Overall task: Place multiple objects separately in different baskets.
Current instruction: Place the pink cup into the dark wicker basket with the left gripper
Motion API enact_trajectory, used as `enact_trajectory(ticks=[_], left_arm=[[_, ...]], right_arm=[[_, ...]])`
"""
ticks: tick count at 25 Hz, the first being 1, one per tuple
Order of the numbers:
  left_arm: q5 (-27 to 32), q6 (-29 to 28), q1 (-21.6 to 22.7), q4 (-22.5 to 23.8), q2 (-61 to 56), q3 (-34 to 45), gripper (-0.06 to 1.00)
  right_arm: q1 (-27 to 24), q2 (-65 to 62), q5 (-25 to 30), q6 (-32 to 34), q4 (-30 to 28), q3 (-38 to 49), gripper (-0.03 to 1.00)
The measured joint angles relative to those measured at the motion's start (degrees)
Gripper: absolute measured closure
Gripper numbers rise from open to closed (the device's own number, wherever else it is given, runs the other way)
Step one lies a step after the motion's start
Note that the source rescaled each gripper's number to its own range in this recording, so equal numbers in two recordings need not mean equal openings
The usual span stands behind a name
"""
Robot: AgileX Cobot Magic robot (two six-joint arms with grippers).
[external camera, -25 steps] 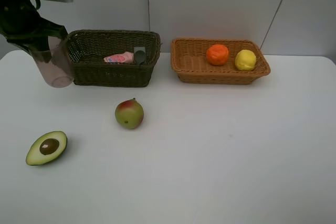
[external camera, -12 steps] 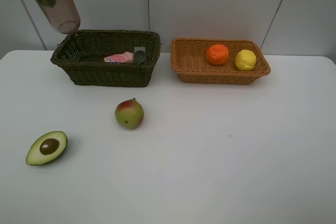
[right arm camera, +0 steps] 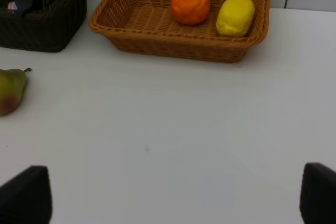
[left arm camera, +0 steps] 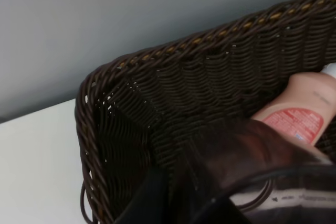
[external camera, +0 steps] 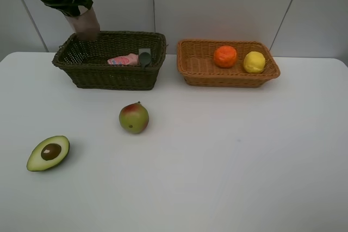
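My left gripper (external camera: pixel 75 9) is shut on the translucent mauve cup (external camera: pixel 86 25) and holds it tilted over the left end of the dark brown-green basket (external camera: pixel 111 79). That basket contains a small pink bottle (external camera: pixel 123 59) and a black pump bottle (external camera: pixel 144 57). In the left wrist view the cup (left arm camera: pixel 252 156) hangs just above the basket's corner (left arm camera: pixel 121 108), near the pink bottle (left arm camera: pixel 302 111). The orange (external camera: pixel 225 56) and lemon (external camera: pixel 254 62) lie in the orange-tan basket (external camera: pixel 228 80). A red-green pear (external camera: pixel 134 118) and a halved avocado (external camera: pixel 48 152) rest on the table. My right gripper (right arm camera: pixel 170 203) is open and empty.
The white table (external camera: pixel 228 161) runs back to a grey panelled wall. In the right wrist view the orange-tan basket (right arm camera: pixel 157 45) lies ahead of that gripper, with the pear (right arm camera: pixel 10 90) off to one side.
The left arm lifted the cup from beside the dark basket's left end, then carried it right and down over that basket's left corner. The right gripper has not moved.
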Motion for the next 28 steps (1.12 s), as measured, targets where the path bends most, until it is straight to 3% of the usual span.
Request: enact_trajectory(ticks=[22,24,28], left_arm=[[-1.53,0.05,0.00,0.00,5.27,0.00,0.92],[-1.39,0.05,0.00,0.00,5.27,0.00,0.80],[-1.15,0.05,0.00,0.05,5.27,0.00,0.24]], right_arm=[[0.00,0.00,0.00,0.00,0.00,0.00,-0.03],[0.00,0.00,0.00,0.00,0.00,0.00,-0.03],[0.00,0.00,0.00,0.00,0.00,0.00,-0.03]])
